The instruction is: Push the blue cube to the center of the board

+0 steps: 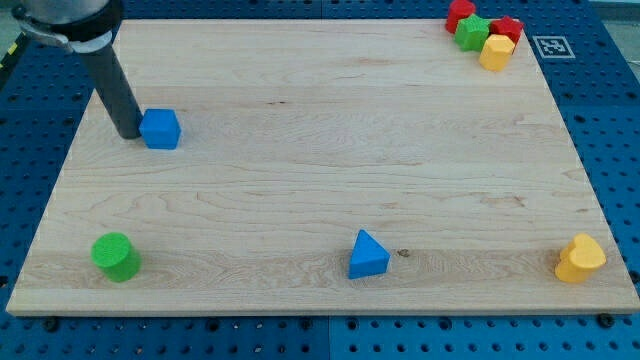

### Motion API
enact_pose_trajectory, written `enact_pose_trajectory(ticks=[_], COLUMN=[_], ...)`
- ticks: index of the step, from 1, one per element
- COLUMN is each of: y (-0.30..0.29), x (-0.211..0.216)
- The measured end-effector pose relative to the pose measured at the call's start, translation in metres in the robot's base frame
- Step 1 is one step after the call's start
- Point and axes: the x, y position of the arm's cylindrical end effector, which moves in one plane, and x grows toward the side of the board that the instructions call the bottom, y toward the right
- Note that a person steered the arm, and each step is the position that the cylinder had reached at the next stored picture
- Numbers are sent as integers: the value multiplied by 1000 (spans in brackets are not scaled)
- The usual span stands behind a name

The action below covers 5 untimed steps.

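The blue cube (pixel 160 129) sits on the wooden board (pixel 320 150) near its left edge, in the upper left of the view. My tip (pixel 128 133) is on the board just left of the cube, touching or almost touching its left face. The dark rod rises from the tip toward the view's top left.
A blue triangular block (pixel 368 255) lies near the bottom middle. A green cylinder (pixel 115 256) is at the bottom left. A yellow heart-shaped block (pixel 581 258) is at the bottom right. At the top right corner are clustered a red block (pixel 460 13), a green block (pixel 473 32), another red block (pixel 508 28) and a yellow block (pixel 496 51).
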Motion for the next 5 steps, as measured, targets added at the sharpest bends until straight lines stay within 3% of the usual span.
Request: enact_pose_trajectory(ticks=[3,5], y=[72,151], x=[6,6])
